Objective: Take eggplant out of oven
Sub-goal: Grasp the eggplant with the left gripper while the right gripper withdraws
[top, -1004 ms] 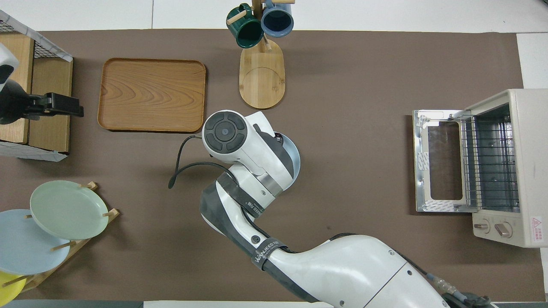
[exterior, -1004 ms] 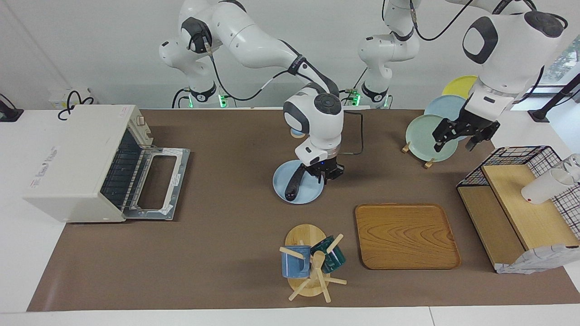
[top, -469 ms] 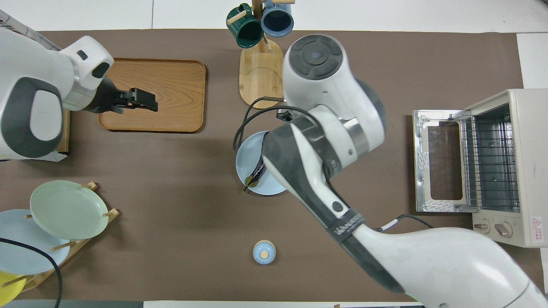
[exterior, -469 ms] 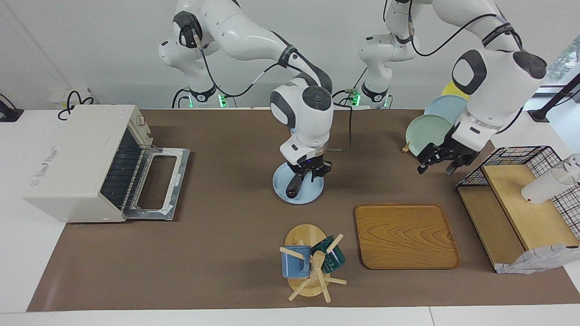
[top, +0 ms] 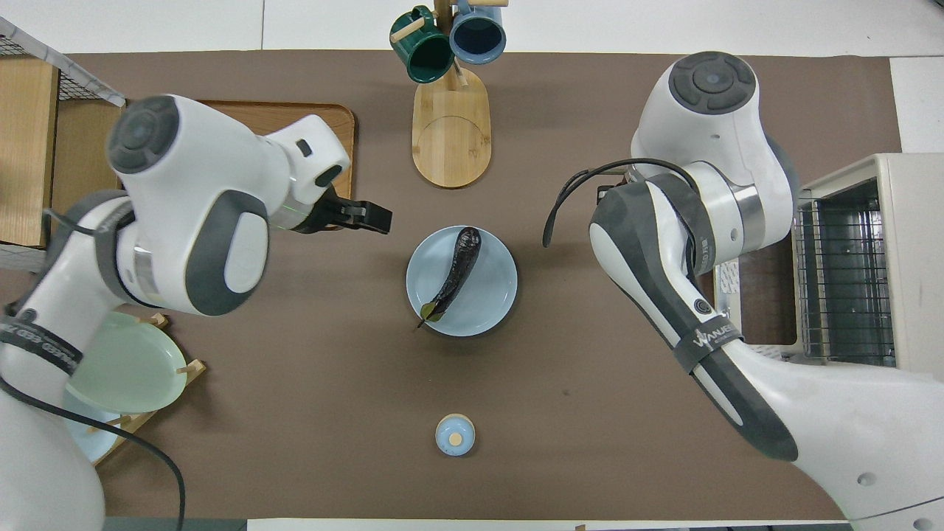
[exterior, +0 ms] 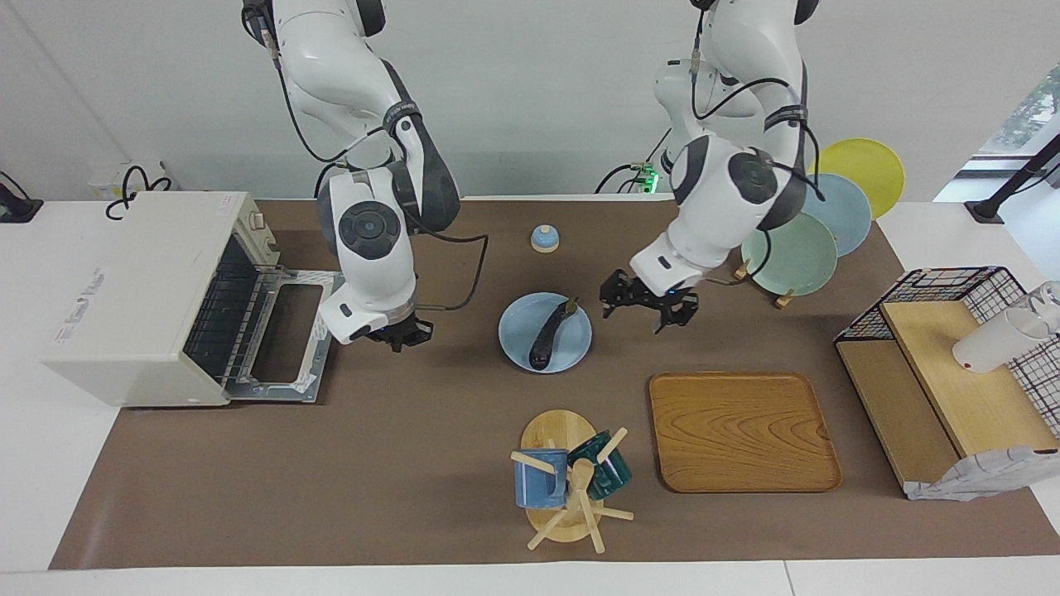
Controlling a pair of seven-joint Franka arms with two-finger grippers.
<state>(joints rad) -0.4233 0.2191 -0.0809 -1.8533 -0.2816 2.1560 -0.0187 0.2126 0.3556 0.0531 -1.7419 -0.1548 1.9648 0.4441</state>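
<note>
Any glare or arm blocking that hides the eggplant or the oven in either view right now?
Facing view: the eggplant lies unobstructed on the blue plate, light even, soft shadows; the oven and its open door show fully. Overhead view: the eggplant is in full view with a slight gloss, but the right arm covers most of the oven door.

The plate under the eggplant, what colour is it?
Light blue plate, clearest in the overhead view.

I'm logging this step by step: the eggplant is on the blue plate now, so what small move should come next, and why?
Probably move the left gripper over to the eggplant on the plate. The eggplant lies free on the blue plate, the rack looks bare, and the right gripper hangs beside the door. The left gripper is beside the plate.
</note>
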